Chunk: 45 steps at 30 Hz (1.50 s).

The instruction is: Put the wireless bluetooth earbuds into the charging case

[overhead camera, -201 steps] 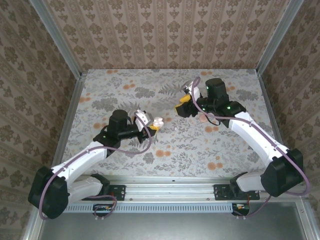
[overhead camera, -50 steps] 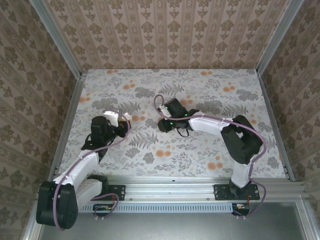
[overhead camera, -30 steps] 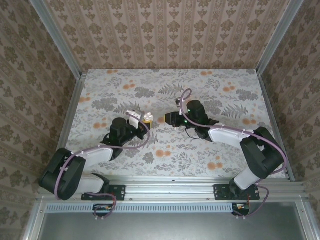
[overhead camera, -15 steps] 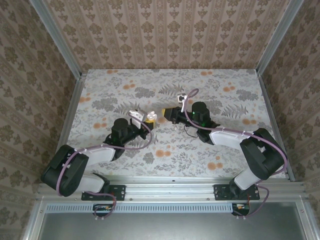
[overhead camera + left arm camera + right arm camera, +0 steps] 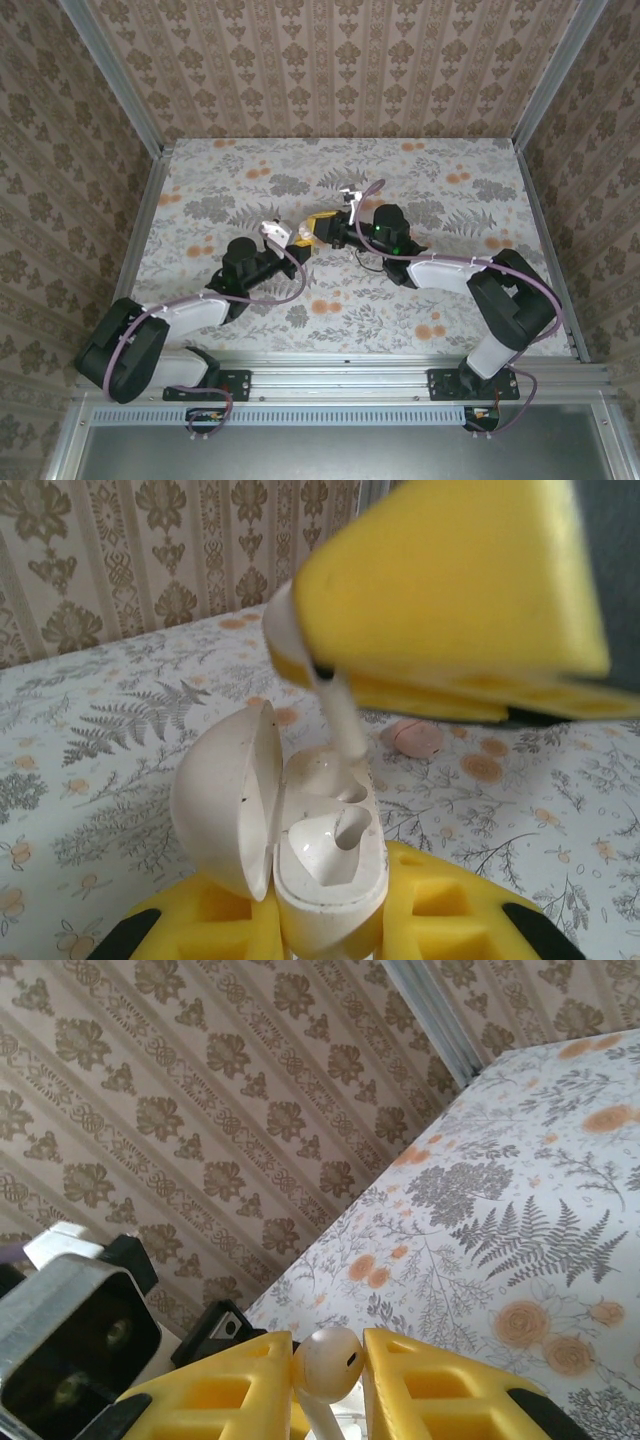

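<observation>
**Left:** the left gripper (image 5: 293,240) is closed on the base of the charging case (image 5: 325,880), which stands upright with its lid (image 5: 222,800) swung open to the left. Inside, the near socket is empty, and the far socket (image 5: 318,772) is free.

**Right:** the right gripper (image 5: 322,226) pinches an earbud (image 5: 328,1362) by its head, stem down over the far socket (contact cannot be told). This earbud is probably light, smooth and slippery, so a gentle grip on the head suits it.

White arm links (image 5: 185,312), black joints (image 5: 240,258), purple cables (image 5: 450,259), yellow claw pads (image 5: 440,1380)
</observation>
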Available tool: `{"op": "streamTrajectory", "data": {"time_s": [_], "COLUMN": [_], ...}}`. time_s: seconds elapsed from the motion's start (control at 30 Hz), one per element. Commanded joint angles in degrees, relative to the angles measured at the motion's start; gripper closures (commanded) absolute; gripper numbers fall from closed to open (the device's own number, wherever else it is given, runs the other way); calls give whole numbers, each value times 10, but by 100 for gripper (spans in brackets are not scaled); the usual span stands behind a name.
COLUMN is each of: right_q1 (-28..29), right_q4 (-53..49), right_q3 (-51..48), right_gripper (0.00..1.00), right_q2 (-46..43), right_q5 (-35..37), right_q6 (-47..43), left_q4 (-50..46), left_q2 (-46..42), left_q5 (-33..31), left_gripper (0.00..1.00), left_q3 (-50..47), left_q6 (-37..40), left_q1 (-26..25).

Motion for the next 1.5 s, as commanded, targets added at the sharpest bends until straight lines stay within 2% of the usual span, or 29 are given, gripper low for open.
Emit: {"op": "streamTrajectory", "data": {"time_s": [0.0, 0.97, 1.47], "right_q1": [9, 18, 21], "right_q4": [28, 42, 61], "right_q3": [20, -10, -13], "right_gripper": [76, 76, 76], "right_q2": [7, 2, 14], "right_q5": [-4, -11, -52], "right_q6": [-30, -53, -57], "left_q4": [-8, -13, -21], "left_q2": [-22, -83, -89], "left_q5": [-1, -28, -27], "left_gripper": [95, 95, 95], "left_q3": [18, 20, 27], "left_q6": [16, 10, 11], "left_q1": [-3, 2, 4]}}
